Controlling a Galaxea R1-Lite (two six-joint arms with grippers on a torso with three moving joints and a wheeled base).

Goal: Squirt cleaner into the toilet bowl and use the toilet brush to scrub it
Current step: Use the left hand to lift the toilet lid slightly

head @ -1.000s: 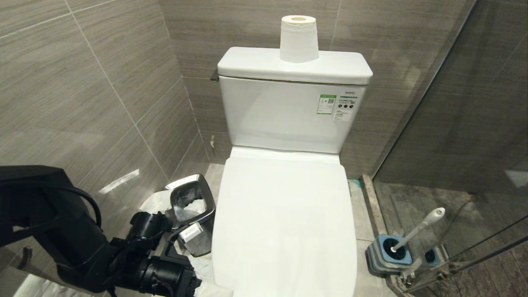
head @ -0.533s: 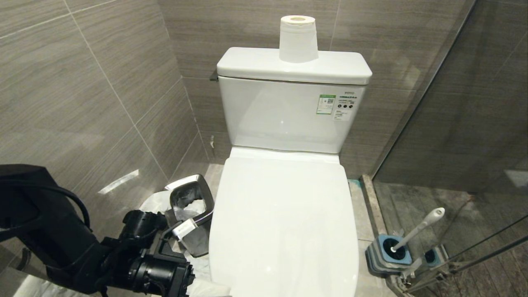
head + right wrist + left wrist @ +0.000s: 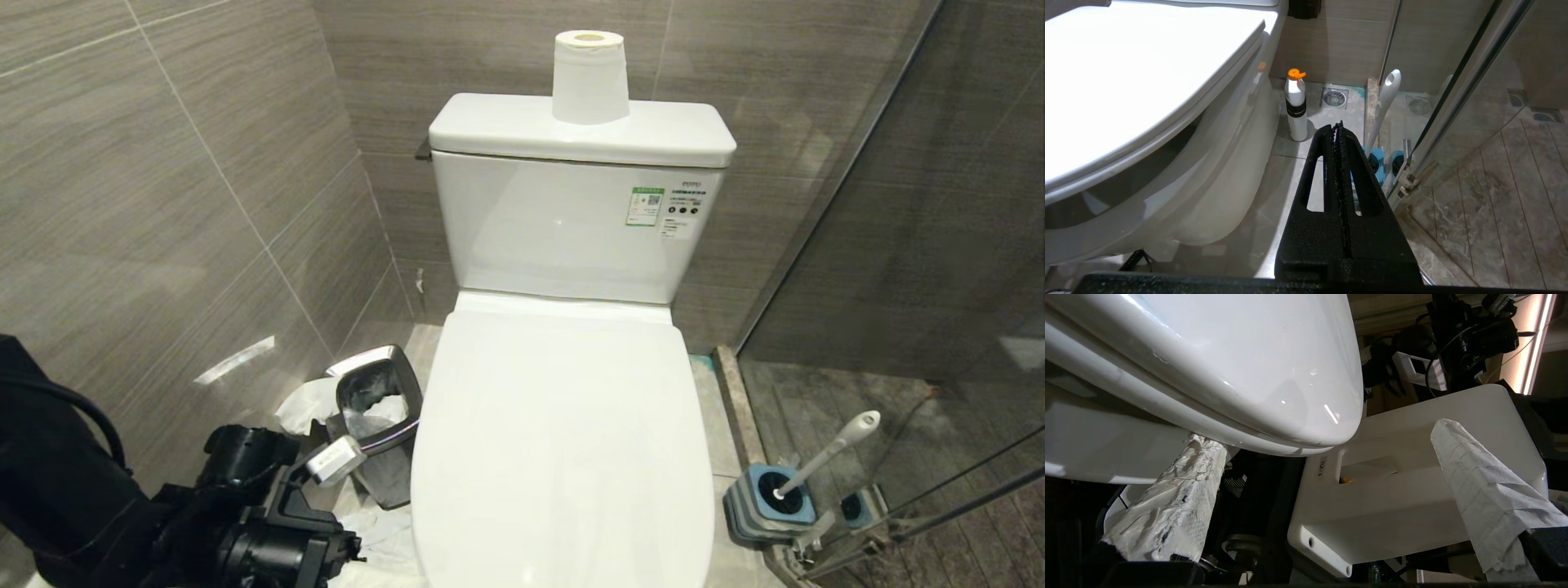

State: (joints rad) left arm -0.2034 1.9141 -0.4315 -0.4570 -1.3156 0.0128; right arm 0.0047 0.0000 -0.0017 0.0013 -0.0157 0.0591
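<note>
Gleaming white, smooth oval toilet lid (image 3: 563,441) (shut); paper-wrapped fingers (image 3: 1167,506) spread.

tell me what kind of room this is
A small tiled bathroom, most likely: a white toilet with its lid shut, a toilet paper roll standing on the cistern, and a toilet brush in its holder beside a glass shower screen.

A small bathroom with grey tiled walls

Big grey wall tiles (image 3: 163,163) fill the left and top of the frame, with thin pale lines between them. A glass shower wall (image 3: 922,245) stands on the right. The floor (image 3: 1306,151) is pale stone tile. A small round floor drain (image 3: 1334,98) sits in it near the back wall. Light shines on the left wall.
</note>
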